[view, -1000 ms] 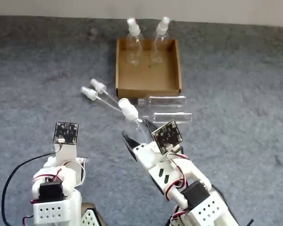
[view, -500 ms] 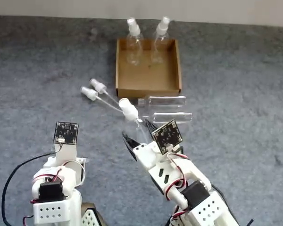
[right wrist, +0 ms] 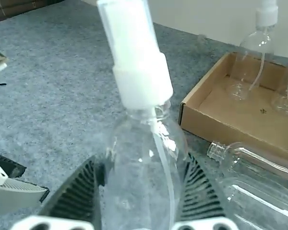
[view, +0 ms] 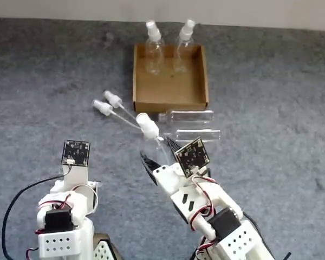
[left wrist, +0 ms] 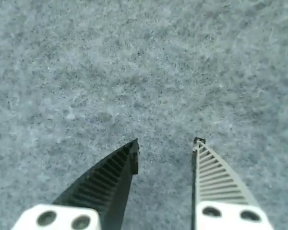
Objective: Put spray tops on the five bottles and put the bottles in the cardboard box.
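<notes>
At the left side of the grey, carpet-covered worktop (view: 271,108), the left gripper (left wrist: 165,143) points down at bare covering. Its fingers (left wrist: 113,177) are released, with a clear gap between the dark one and the pale one, and nothing lies between them.

Beyond it and a little to the right, two loose spray tops (view: 108,103) lie side by side on the worktop. Their thin dip tubes trail towards the right arm.

Right of these, the right gripper (view: 156,150) has its fingers (right wrist: 81,191) clenched on a clear bottle (right wrist: 144,182), one ribbed finger against each side of the body. The bottle stands roughly upright between them. A white spray top (right wrist: 137,62) sits on its neck, and its tube runs down inside the glassy body. Whether the top is screwed fully home cannot be told. From above, this bottle (view: 151,142) is near the front left corner of the cardboard box (view: 170,103), well outside it.

The box is a shallow, open tray at the far middle of the worktop. Two capped bottles (view: 153,49) stand upright inside against its far wall, one beside the other, each with a white spray top on.

Just in front of the box, on the near side and to the right of the held bottle, two bare bottles (view: 187,116) lie on their sides, parallel to the front wall. Their open necks point towards the right gripper.
</notes>
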Action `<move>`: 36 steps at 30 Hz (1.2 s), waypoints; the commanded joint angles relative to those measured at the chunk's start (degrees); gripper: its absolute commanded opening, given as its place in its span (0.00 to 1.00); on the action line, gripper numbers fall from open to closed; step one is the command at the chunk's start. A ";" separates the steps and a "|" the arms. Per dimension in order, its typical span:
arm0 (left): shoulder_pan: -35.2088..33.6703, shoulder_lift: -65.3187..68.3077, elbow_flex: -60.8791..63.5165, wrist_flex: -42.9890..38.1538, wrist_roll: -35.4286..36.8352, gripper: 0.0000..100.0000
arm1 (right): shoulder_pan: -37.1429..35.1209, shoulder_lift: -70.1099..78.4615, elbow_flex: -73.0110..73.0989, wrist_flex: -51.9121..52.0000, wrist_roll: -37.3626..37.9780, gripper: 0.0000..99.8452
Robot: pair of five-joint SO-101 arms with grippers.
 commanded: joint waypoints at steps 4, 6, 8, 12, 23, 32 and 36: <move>-0.31 -0.13 1.27 0.35 -0.18 0.13 | 0.84 -1.01 -0.40 0.04 -0.53 0.00; -0.31 -0.13 1.27 0.35 -0.18 0.13 | 0.84 -1.01 -0.31 0.04 -0.53 0.00; -0.31 -0.13 1.27 0.35 -0.18 0.13 | 0.84 -1.01 -0.31 0.04 -0.53 0.00; -0.31 -0.13 1.27 0.35 -0.18 0.13 | 0.84 -1.01 -0.31 0.04 -0.53 0.00; -0.31 -0.13 1.27 0.35 -0.18 0.13 | 0.66 -1.01 -0.31 0.04 -0.62 0.00; 6.46 -0.13 1.27 0.18 -0.18 0.13 | 0.75 -1.01 -0.40 0.04 -0.62 0.00; 12.53 -0.13 1.27 0.35 -0.18 0.13 | 0.48 -1.01 -0.40 0.04 -0.62 0.00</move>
